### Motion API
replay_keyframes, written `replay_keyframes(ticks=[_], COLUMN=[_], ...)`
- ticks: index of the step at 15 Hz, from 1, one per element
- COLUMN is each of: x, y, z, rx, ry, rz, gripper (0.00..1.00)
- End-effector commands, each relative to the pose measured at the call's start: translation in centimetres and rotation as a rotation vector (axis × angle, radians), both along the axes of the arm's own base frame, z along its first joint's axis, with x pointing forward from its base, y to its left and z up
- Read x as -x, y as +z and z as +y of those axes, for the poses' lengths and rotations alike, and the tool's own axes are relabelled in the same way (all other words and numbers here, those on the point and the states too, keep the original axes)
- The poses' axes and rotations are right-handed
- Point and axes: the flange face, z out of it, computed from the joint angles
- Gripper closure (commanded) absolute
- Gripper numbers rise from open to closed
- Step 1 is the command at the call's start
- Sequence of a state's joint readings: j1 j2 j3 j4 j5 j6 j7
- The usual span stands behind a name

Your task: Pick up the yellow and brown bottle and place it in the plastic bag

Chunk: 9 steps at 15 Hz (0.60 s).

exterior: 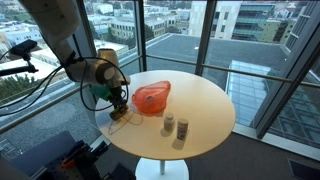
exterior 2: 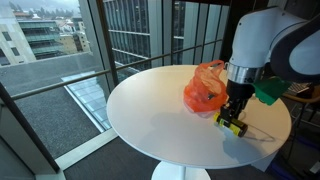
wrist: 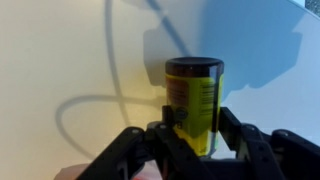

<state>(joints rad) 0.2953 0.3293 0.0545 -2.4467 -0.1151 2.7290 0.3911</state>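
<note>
The yellow bottle with a dark brown cap point(wrist: 194, 98) sits between my gripper's point(wrist: 193, 138) black fingers, which press on both of its sides. In both exterior views the gripper point(exterior: 120, 106) point(exterior 2: 235, 115) holds the bottle point(exterior 2: 233, 125) low over the round white table point(exterior: 205, 100) point(exterior 2: 160, 110), near its edge. The orange plastic bag point(exterior: 151, 97) point(exterior 2: 205, 88) lies crumpled on the table right beside the gripper, toward the table's middle. I cannot tell whether the bottle rests on the table or hangs just above it.
Two small bottles point(exterior: 168, 125) point(exterior: 183, 130) stand near the table's front edge. The shadow of the arm's hanging cable point(exterior 2: 262, 134) lies on the table by the gripper. Tall glass windows point(exterior: 215, 40) surround the table closely.
</note>
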Motion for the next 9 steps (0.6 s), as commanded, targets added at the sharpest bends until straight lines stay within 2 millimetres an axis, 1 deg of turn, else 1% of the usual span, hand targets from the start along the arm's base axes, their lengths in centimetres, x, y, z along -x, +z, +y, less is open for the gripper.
replay_keyframes(ticks=[1, 2, 6, 9], x=[-0.7, -0.8, -1.7, -3.2], y=[2.1, 2.7, 6.5, 9.3], z=[0.2, 0.3, 0.4, 0.2], rx=[-0.009, -0.012, -0.030, -0.028], ry=[-0.022, -0.025, -0.054, -0.109], rz=[-0.034, -0.038, -0.074, -0.111], gripper=[0.75, 0.76, 0.76, 0.76])
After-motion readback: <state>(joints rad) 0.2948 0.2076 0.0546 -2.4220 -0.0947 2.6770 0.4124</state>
